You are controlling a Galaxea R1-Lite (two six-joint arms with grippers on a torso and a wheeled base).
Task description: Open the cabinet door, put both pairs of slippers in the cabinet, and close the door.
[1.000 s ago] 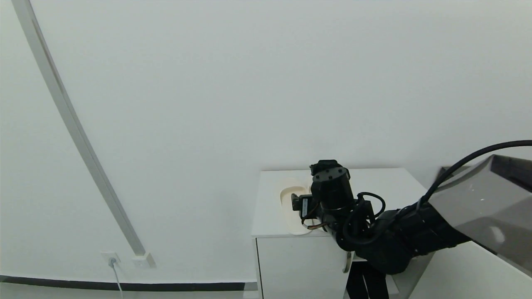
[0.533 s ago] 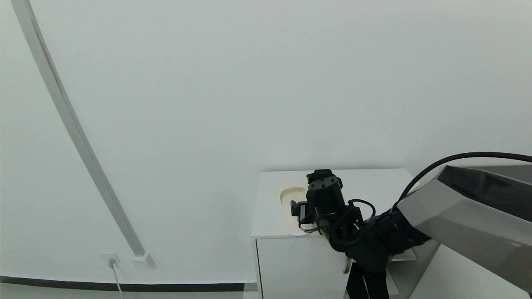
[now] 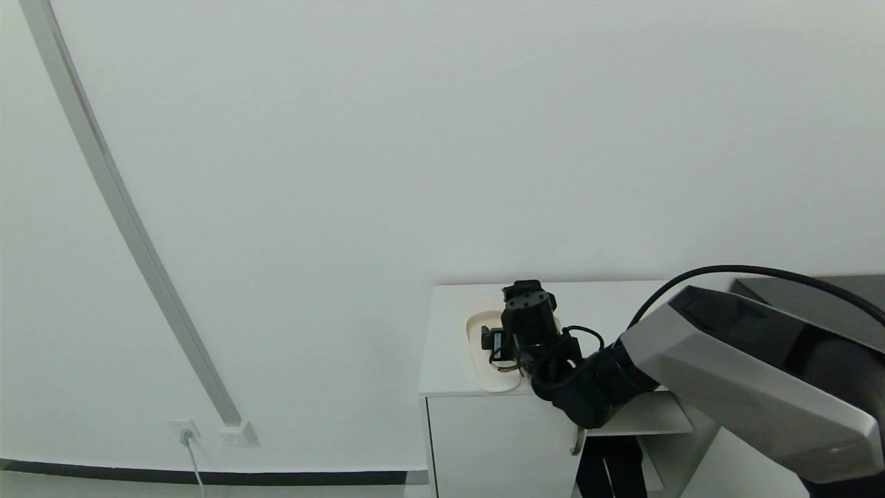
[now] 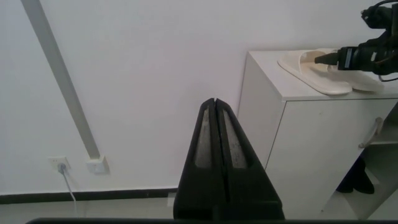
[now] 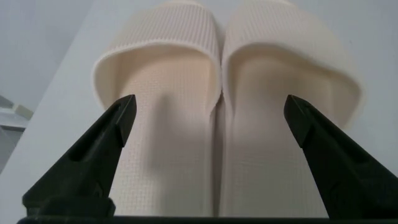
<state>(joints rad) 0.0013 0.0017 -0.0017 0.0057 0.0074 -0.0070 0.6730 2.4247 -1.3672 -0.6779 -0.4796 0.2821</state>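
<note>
Cream pair of slippers (image 5: pixel 174 137) side by side atop white cabinet (image 3: pixel 446 349)

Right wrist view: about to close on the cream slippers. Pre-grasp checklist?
1. Right gripper open: ok.
2. One finger outside each of the cream slippers, pair between them: ok.
3. Slippers side by side, flat on the cabinet top: ok.
4. Cabinet open on its right side, shelf exposed: ok.
5. Left gripper shut, held off to the cabinet's side, apart from it: ok.
6. Fingers low enough to catch the slippers' sides: cannot tell.
</note>
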